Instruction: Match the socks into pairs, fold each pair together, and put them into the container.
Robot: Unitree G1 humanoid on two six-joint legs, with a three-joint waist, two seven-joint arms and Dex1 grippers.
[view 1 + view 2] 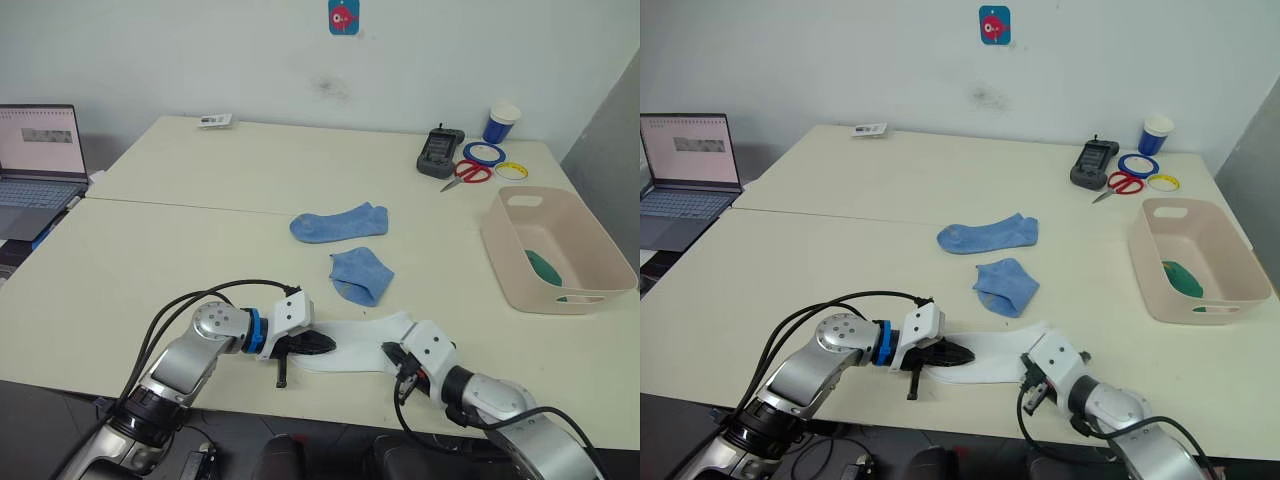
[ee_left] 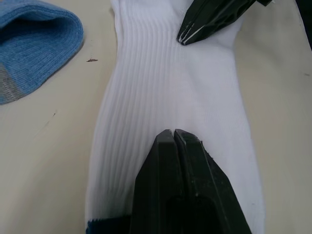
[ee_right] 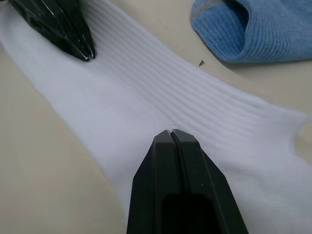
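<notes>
A white ribbed sock [image 1: 355, 340] lies flat near the table's front edge, stretched between my two grippers. My left gripper [image 1: 325, 345] is shut, its tips resting on the sock's left part [image 2: 146, 97]. My right gripper [image 1: 392, 352] is shut too, its tips touching the sock's right part [image 3: 161, 92]. Two blue socks lie further in: one stretched out [image 1: 338, 224], one folded over [image 1: 360, 275]. The pale pink container [image 1: 500, 235] stands at the right with a green sock [image 1: 543, 265] inside.
At the back right are a black device [image 1: 440, 150], red scissors [image 1: 465, 172], tape rolls [image 1: 484, 152] and a blue-and-white cup [image 1: 503, 122]. A laptop [image 1: 40, 165] sits off the table's left side. A small card [image 1: 214, 120] lies at the far edge.
</notes>
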